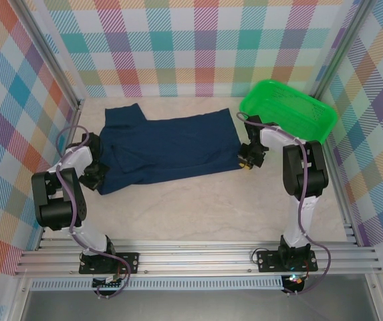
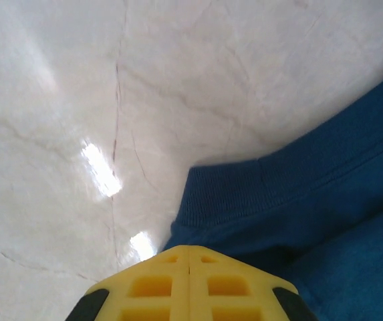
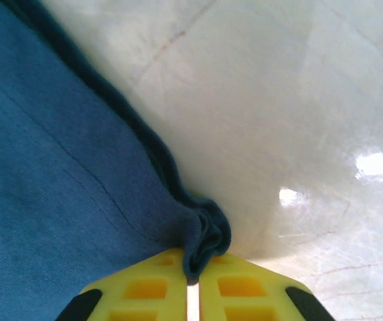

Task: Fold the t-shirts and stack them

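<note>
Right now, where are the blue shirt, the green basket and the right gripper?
blue shirt [image 1: 171, 150]: top external view, middle of the cloth.
green basket [image 1: 288, 103]: top external view, bare mesh bottom.
right gripper [image 3: 192, 275]: right wrist view, between its yellow fingertips, shut on the shirt's edge.

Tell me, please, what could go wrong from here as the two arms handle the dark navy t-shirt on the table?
1. The right gripper pinches just a small bunched bit at the edge of the dark navy blue cotton t-shirt; it could slip out on lifting.
2. The left gripper shows its yellow fingers meeting with no cloth visible between them, so it may have missed; then the shirt would rise on one side and twist.
</note>
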Controlling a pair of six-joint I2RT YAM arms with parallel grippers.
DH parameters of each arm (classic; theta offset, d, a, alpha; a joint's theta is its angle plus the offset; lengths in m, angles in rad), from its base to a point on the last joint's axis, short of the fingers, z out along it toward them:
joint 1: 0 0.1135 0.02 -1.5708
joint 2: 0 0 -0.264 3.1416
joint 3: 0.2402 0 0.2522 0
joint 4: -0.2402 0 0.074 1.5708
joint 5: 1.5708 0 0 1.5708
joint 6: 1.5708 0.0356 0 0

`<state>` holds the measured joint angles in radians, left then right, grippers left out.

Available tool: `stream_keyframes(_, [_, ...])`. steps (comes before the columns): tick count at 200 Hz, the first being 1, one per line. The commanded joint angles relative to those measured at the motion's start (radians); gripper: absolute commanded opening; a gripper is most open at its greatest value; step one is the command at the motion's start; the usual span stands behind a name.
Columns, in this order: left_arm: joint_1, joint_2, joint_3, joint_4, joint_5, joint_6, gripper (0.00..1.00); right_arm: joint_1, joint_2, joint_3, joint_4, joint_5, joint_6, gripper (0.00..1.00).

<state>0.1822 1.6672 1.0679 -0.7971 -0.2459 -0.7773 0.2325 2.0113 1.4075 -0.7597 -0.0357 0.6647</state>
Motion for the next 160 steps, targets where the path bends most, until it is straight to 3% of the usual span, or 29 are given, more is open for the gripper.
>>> stream_keyframes(1, [0.012,-0.013,0.031,-0.018,-0.065,0.070,0.00,-0.001,0.017,0.011,0.006,0.038,-0.026,0.05])
stream_keyframes(18, [0.012,-0.053,0.035,-0.047,-0.015,0.074,0.00,0.002,0.008,0.016,-0.006,0.034,-0.032,0.04])
stream_keyframes(27, [0.012,-0.094,0.025,-0.054,0.015,0.082,0.12,0.005,-0.001,0.015,-0.009,0.034,-0.034,0.04])
stream_keyframes(41, [0.011,-0.150,-0.010,-0.018,0.112,0.141,0.39,0.007,-0.003,0.015,-0.022,0.037,-0.036,0.03])
stream_keyframes(52, [0.011,-0.165,-0.028,-0.018,0.157,0.174,0.46,0.007,0.005,0.017,-0.034,0.046,-0.040,0.02])
stream_keyframes(63, [0.009,-0.169,-0.058,0.000,0.212,0.232,0.47,0.006,0.013,0.016,-0.040,0.057,-0.045,0.01])
stream_keyframes(96, [0.006,-0.197,-0.151,0.078,0.242,0.292,0.48,0.005,0.025,0.026,-0.042,0.056,-0.056,0.01])
stream_keyframes(160, [0.001,-0.184,-0.236,0.241,0.214,0.346,0.45,0.005,0.041,0.056,-0.056,0.047,-0.056,0.00])
